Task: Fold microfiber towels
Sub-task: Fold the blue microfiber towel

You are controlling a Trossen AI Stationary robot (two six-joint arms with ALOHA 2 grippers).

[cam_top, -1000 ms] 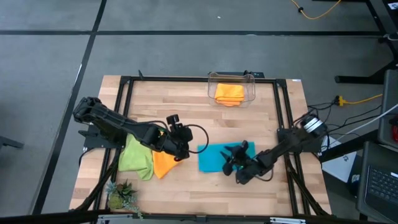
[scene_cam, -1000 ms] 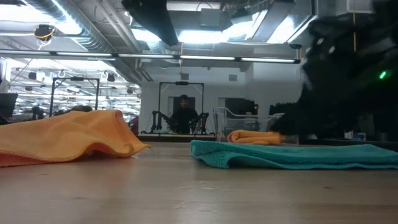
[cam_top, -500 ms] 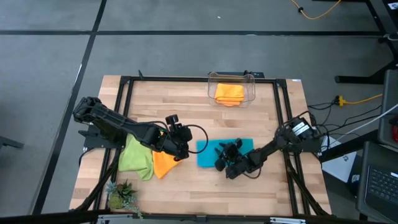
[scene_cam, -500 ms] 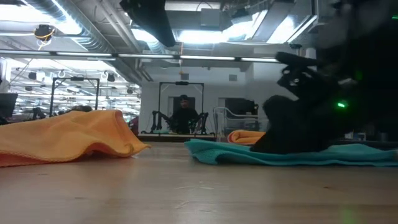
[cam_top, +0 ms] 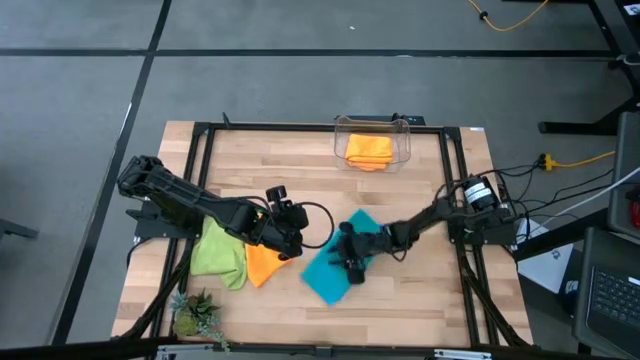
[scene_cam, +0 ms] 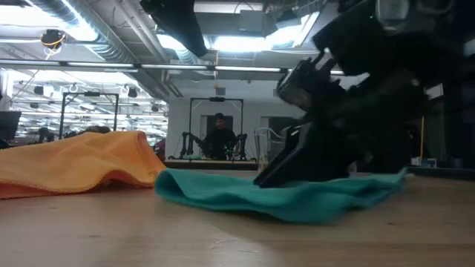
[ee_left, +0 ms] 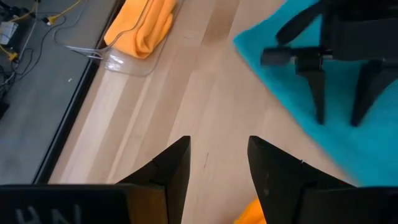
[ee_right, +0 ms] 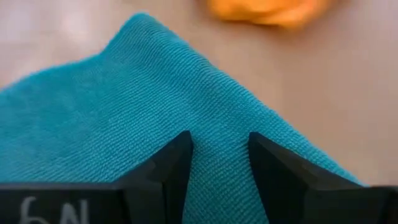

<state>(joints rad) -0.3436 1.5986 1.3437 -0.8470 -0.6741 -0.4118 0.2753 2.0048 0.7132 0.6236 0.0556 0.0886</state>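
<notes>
The turquoise towel (cam_top: 335, 262), a fine-looped microfiber rectangle, lies skewed at the middle of the pale butcher-block counter (cam_top: 420, 300). The right tool (cam_top: 350, 266) presses on it, fingers parted. The left tool (cam_top: 291, 246), fingers apart and empty, hovers beside the crumpled orange towel (cam_top: 262, 265).

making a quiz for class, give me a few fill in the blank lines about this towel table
1. The right gripper rests its open fingers on the ____ towel.
2. The clear bin holds a folded ____ towel.
3. The green towel lies beside an orange towel, near the ____ gripper.
4. The small plant stands at the table's ____ corner, as seen from above.

Missing words: turquoise; orange; left; bottom-left
</notes>
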